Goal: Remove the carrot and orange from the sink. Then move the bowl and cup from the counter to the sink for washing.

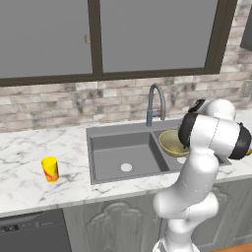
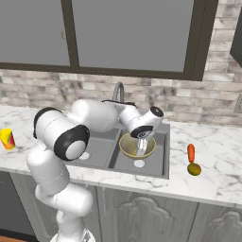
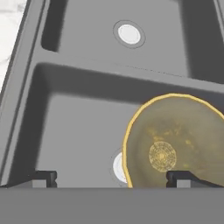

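— Two things lie out on the counter point(image 2: 212, 156) already: the carrot point(image 2: 191, 152) and, just in front of it, the orange point(image 2: 194, 169), both to the right of the sink point(image 2: 163, 160) and nearer the counter's front edge than the wall.

— And the bowl point(image 2: 137, 144)?

— It sits in the sink's right basin, tilted, its rim partly covering the round drain there. From the hand camera its golden inside fills the lower right, with the drain point(image 3: 118, 167) peeking out at its left edge.

— Where is the gripper point(image 2: 141, 147)?

— Right above the bowl, pointing down into that basin. Its two fingers stand wide apart and nothing is between them; one fingertip point(image 3: 177, 178) shows over the bowl's inside, the other off to the side over bare basin floor.

— The cup point(image 1: 50, 169)?

— Upright on the counter well to the left of the sink, nearer the front edge than the wall.

— Anything else around?

— The arched faucet point(image 1: 155, 102) rises behind the divider between the basins. The left basin holds nothing but its drain point(image 1: 126, 167). Behind runs a brick wall point(image 1: 59, 106) under a dark-framed window point(image 1: 96, 39).
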